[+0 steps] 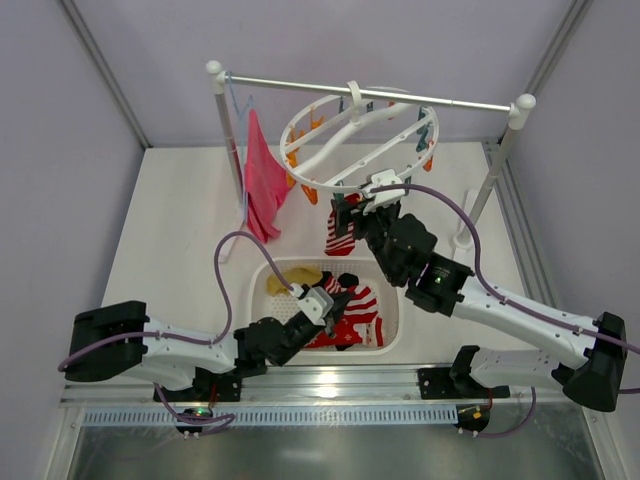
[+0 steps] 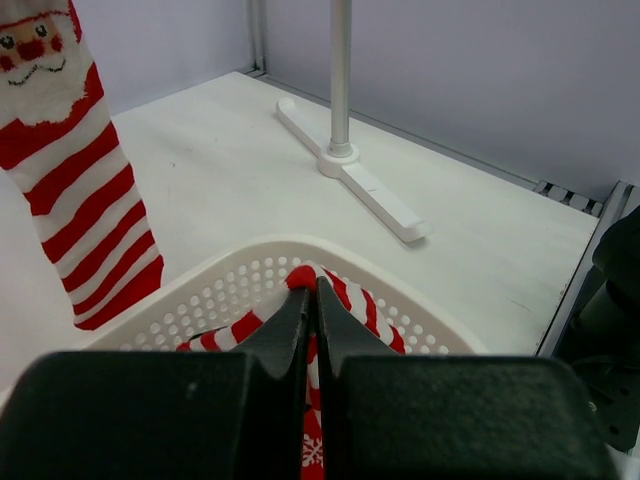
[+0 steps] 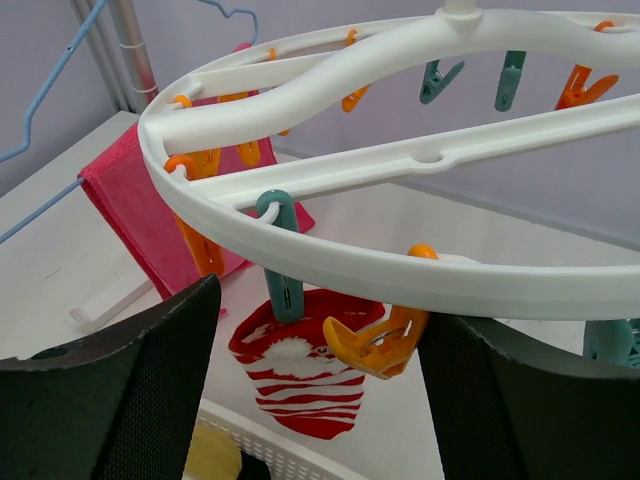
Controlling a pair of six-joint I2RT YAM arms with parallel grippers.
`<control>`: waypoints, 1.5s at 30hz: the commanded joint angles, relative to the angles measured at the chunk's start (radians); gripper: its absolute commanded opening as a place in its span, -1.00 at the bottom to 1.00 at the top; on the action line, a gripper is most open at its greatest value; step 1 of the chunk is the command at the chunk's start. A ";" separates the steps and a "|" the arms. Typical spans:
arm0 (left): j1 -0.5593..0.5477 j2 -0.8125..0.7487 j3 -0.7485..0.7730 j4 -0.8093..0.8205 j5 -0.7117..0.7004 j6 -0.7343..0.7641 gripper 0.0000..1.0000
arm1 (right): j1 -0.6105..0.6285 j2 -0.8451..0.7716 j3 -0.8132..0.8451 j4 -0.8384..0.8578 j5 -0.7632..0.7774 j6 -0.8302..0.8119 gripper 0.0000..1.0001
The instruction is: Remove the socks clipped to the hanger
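Only one striped sock (image 3: pixel 300 385) seen clipped under the hanger (image 3: pixel 400 270) (others down in the basket (image 2: pixel 250 250)).
Risks swinging the tilted hanger on the rack (image 1: pixel 370 92) rail, or sliding it along, if tugged sideways rather than down. Could drop the striped sock beside the basket, given a hang just past the far rim. With the right gripper (image 3: pixel 320 315) gaping wide about the ring's rim and holding nothing, may snag the empty orange clip (image 3: pixel 375 345) instead of the teal clip (image 3: pixel 283 270) biting the cuff. With the left gripper (image 2: pixel 312 290) pinched shut over the basket, cannot tell of any fabric caught.
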 commanded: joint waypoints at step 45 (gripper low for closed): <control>-0.004 -0.433 0.067 -0.689 -0.071 -0.177 0.99 | -0.001 -0.342 -0.142 -0.034 -0.148 0.037 0.99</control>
